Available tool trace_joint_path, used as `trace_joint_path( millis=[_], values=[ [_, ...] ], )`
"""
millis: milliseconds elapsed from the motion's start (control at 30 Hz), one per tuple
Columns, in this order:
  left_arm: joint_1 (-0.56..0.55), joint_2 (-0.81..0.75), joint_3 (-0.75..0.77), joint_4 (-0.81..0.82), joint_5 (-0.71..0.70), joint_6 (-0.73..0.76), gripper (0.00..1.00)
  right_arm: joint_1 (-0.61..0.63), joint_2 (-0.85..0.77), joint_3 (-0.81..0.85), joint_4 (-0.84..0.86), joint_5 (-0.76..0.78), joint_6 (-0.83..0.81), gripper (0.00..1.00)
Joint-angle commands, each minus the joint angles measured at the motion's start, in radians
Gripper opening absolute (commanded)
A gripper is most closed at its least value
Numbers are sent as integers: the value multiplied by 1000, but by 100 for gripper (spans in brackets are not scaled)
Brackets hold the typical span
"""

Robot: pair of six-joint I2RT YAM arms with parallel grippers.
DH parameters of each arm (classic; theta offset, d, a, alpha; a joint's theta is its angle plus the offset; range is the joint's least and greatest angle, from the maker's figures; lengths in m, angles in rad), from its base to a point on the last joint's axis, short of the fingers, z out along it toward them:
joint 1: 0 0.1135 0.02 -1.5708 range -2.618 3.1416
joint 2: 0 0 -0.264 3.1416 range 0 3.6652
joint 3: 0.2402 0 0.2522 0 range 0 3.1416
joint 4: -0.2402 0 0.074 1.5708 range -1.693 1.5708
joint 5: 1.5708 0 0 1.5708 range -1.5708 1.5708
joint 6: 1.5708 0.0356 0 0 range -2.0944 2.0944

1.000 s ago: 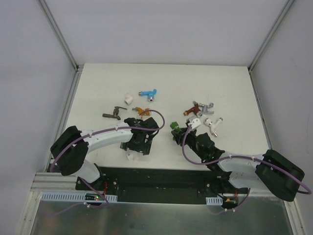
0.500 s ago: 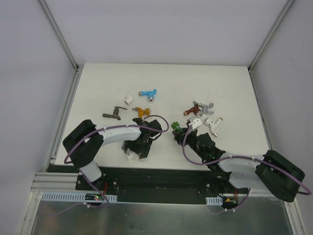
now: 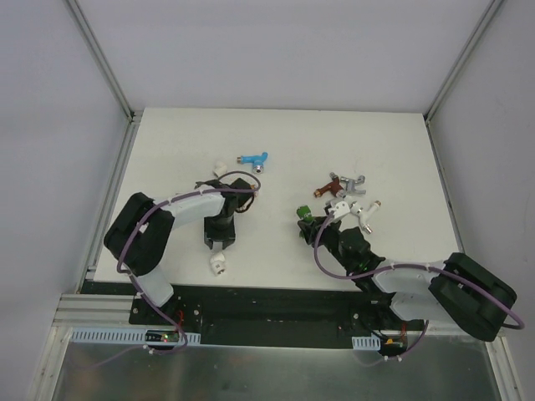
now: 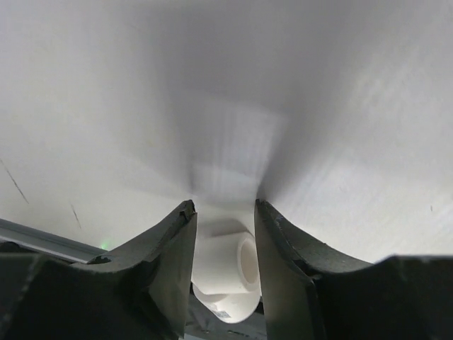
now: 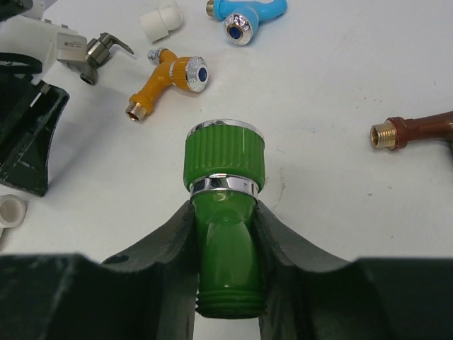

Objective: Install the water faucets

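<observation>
My right gripper [image 5: 223,207] is shut on the green faucet [image 5: 225,212] by its neck, the ribbed cap pointing away; the green faucet [image 3: 304,213] sits mid-table in the top view. My left gripper [image 4: 223,207] has its jaws part open at a white pipe fitting [image 4: 226,273], near the front edge [image 3: 219,265]. On the table lie the blue faucet [image 3: 253,159], orange faucet [image 5: 170,78], dark grey faucet [image 5: 99,51], reddish-brown faucet [image 3: 324,187], silver faucet [image 3: 351,182] and white faucet [image 3: 366,210]. The left arm hides the orange one from above.
A second white fitting [image 3: 217,165] lies left of the blue faucet. The black base plate [image 3: 276,305] runs along the table's near edge. Grey walls enclose the table.
The left arm folded back and left, turning its gripper toward the near edge, and its jaws narrowed near the white fitting. The right gripper kept the green faucet and barely shifted.
</observation>
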Motion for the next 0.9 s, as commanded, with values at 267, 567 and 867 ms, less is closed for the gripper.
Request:
trace_joint_path(
  millis=[267, 567, 867],
  values=[
    [162, -181, -8, -24, 71, -128, 81, -15, 16, -14, 162, -36, 82, 0],
    [30, -279, -114, -38, 134, -213, 84, -16, -5, -19, 144, -44, 76, 0],
    [-19, -157, -106, -55, 91, -224, 75, -16, -5, -20, 144, -45, 75, 0]
  ],
)
